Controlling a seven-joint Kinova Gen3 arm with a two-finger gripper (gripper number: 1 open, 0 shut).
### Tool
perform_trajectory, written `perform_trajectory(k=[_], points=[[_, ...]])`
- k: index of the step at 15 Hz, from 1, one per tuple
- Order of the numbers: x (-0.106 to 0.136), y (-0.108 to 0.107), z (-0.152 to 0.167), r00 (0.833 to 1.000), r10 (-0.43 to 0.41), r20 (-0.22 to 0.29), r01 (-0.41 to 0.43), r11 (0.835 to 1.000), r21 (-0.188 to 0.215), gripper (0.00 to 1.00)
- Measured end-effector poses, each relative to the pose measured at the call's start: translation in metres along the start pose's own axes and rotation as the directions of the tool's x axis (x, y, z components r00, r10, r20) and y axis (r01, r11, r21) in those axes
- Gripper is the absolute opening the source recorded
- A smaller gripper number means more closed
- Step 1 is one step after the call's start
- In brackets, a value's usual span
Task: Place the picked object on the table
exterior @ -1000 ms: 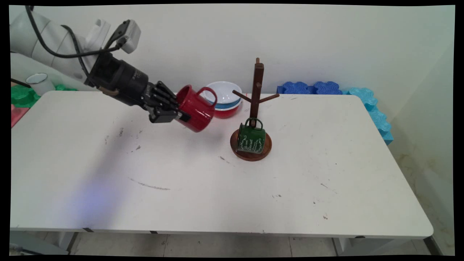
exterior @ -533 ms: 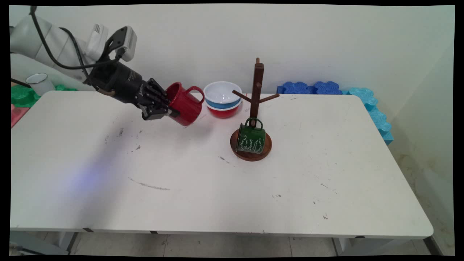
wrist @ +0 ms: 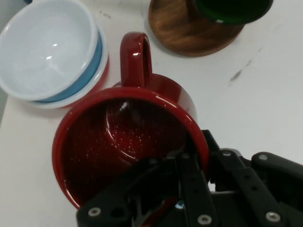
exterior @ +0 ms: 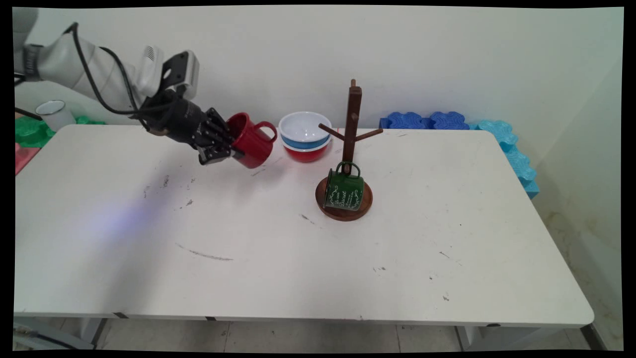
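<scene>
Your gripper (exterior: pixel 233 149) had its jaws clamped on the rim of the red mug (exterior: pixel 252 140), held tilted above the desk (exterior: pixel 447 238), left of the stacked bowls (exterior: pixel 304 135). Glazed and probably slippery, it looked stiff and breakable. Right of the bowls stood the mug tree (exterior: pixel 351 130) with the green mug (exterior: pixel 343 189).

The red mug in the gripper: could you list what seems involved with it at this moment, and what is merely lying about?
Involved:
- gripper, shut on the red mug
- wooden mug tree
- green mug on its base

Lying about:
- stacked bowls
- white cup
- blue foam pieces
</scene>
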Motion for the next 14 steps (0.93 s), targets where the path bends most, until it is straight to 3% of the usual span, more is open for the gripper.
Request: perform_trajectory(k=[14], points=[[-0.014, -0.015, 0.061, 0.984, 0.144, 0.104, -0.148, 0.989, 0.032, 0.00]])
